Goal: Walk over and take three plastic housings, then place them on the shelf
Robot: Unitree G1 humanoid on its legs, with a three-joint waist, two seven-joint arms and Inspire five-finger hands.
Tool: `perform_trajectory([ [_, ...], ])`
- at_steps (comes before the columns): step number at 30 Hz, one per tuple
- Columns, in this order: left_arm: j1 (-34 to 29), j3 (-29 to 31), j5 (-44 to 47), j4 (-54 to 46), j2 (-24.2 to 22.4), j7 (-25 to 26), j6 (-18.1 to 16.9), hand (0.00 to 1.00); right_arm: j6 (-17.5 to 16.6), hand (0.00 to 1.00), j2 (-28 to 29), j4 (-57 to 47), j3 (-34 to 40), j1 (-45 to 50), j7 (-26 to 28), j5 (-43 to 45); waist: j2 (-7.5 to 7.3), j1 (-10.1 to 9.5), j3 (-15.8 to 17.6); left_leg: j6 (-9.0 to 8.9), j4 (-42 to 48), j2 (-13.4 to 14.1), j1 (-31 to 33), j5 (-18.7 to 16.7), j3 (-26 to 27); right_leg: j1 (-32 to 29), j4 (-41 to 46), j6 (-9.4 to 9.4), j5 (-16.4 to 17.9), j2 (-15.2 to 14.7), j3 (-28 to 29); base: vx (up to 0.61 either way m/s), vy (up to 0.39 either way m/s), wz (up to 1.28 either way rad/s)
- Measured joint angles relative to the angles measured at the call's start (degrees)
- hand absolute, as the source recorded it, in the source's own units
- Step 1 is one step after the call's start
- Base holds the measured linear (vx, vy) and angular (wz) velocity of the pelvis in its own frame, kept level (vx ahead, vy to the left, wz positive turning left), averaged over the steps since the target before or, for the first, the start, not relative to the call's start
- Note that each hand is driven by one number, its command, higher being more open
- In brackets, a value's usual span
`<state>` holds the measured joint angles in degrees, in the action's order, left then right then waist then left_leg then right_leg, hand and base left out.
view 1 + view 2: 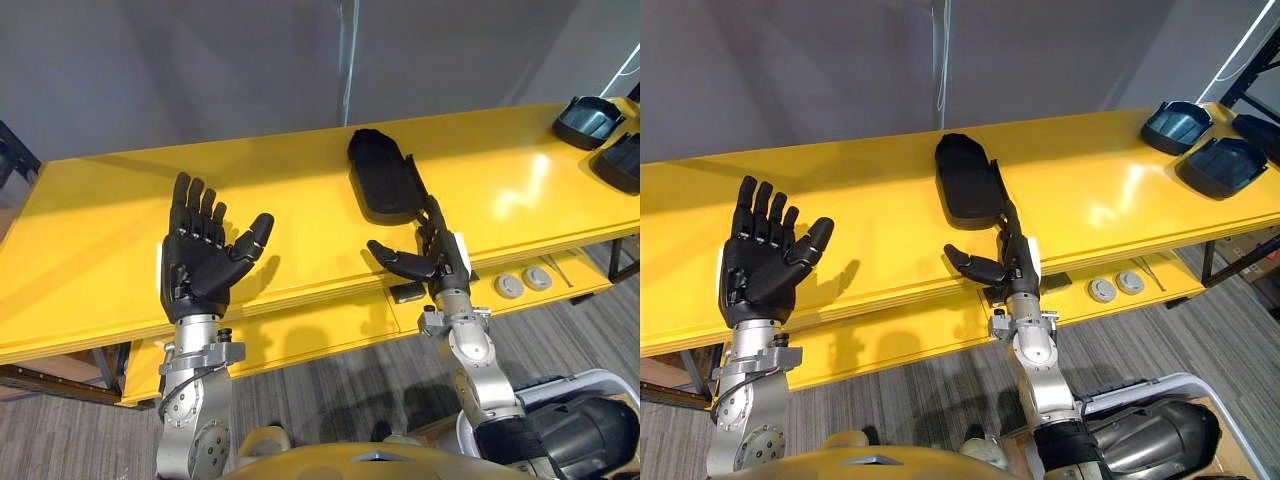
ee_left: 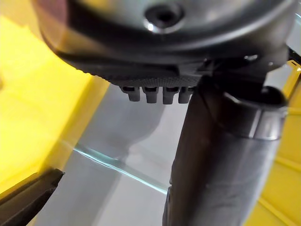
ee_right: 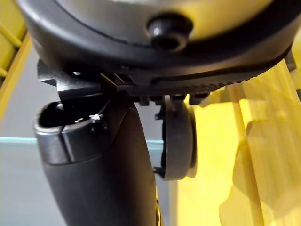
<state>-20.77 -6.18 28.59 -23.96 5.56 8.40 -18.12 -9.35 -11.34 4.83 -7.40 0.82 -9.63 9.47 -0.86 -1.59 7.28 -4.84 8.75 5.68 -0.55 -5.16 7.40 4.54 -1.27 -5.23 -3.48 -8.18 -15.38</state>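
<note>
A long black plastic housing [image 1: 383, 175] lies open side up in the middle of the yellow table [image 1: 100, 230]. My right hand [image 1: 440, 255] is open at the table's front edge. Its straight fingers reach up to the housing's near end and its thumb sticks out to the left. Two more dark housings [image 1: 588, 120] [image 1: 620, 160] lie open side up at the table's far right end. My left hand [image 1: 200, 255] is held up open over the left part of the table, palm toward me, holding nothing. The left thumb [image 2: 221, 155] and the right thumb [image 3: 99, 165] show close up in the wrist views.
Below the table top runs a lower yellow ledge with two grey round discs [image 1: 510, 286] [image 1: 538, 277] and a small black block [image 1: 408, 292] beside my right wrist. A grey wall stands behind the table. A blue rack frame [image 1: 1250, 80] stands at the far right.
</note>
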Motion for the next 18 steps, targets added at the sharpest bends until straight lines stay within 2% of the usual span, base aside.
perform_trajectory([
  [13,0.0,0.1,0.0,2.1,0.0,-0.8,0.8,1.00,0.0,1.00,0.3,1.3,0.7,-2.0,-2.2,-0.3,-0.19,0.08,0.1,0.06,-0.1,0.0,0.0,0.0,0.2,-0.1,-0.1,-0.07,-0.1,-0.1,0.1,0.00,0.000,0.00],
  [18,0.0,0.4,0.0,2.1,-0.1,-1.5,0.6,1.00,-0.3,1.00,2.4,-10.3,4.1,3.4,-1.0,-0.2,-0.19,0.33,0.0,-0.01,-0.1,0.4,-0.3,-0.4,1.6,-0.5,-0.7,-0.13,-0.3,0.2,1.4,0.01,0.002,-0.13],
])
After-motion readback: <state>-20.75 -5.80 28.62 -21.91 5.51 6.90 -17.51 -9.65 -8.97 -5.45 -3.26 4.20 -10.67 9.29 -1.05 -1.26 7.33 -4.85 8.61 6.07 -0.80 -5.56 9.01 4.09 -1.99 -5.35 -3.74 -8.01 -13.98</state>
